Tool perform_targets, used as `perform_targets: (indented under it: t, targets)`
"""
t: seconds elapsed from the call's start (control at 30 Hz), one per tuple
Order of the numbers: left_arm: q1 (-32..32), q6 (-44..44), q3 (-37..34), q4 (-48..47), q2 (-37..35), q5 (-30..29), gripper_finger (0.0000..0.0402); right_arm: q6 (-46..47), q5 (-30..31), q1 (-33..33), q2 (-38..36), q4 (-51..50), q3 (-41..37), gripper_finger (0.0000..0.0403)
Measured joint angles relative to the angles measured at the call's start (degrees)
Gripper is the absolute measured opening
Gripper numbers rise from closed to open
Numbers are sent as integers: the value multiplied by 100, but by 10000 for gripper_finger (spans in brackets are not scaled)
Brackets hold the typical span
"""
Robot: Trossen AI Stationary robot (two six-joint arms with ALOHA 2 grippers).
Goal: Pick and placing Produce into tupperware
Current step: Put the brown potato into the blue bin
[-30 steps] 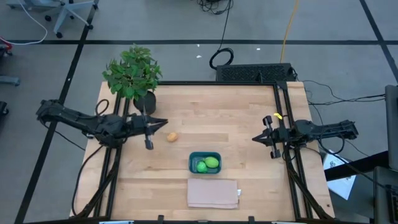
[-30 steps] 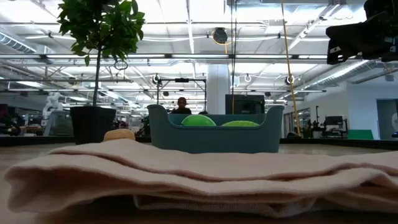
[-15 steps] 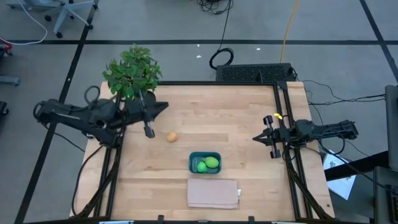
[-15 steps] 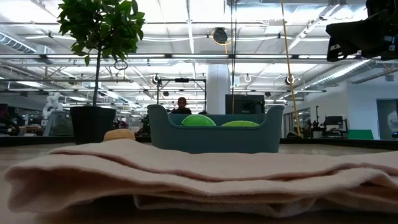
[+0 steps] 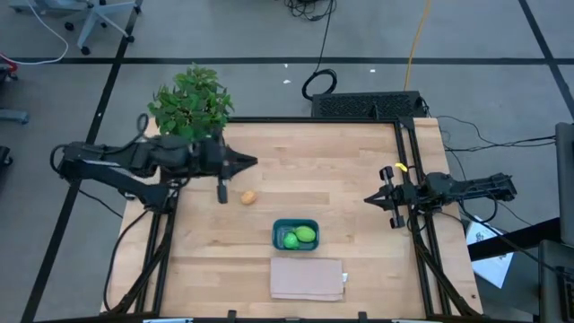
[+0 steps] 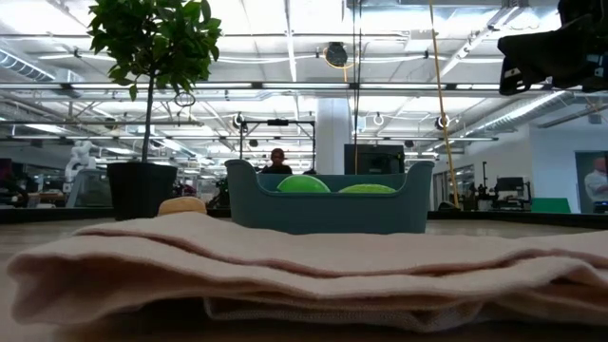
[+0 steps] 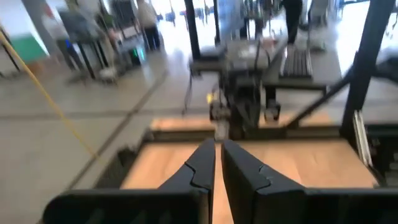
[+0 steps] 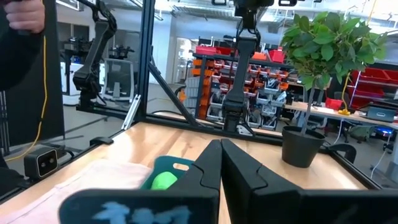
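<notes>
Swung rightward toward orange produce [image 5: 248, 197], left gripper [image 5: 252, 162] nearly closed and empty; should spread wide, descend squarely, then carry to tupperware [image 5: 295, 235].

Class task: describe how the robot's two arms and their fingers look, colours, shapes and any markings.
Both arms are dark, jointed and slim. The left gripper and right gripper taper into two black, angular fingers. A yellow mark shows near the right wrist. Black cables run beside the table frame.

Two produce items [image 5: 298, 237] lie in the tupperware [image 5: 295, 234], a third [image 5: 248, 197] beside it.
</notes>
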Motion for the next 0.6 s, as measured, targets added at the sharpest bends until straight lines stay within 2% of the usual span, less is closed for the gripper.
perform_targets:
  t: [0.37, 0.6]
  targets:
    - [288, -1047, 1706, -2889, 1350, 167, 33, 211, 170, 0, 10, -142, 0, 0]
    - [512, -1480, 2327, -4263, 1845, 550, 33, 254, 439, -2, 96, -381, 0, 0]
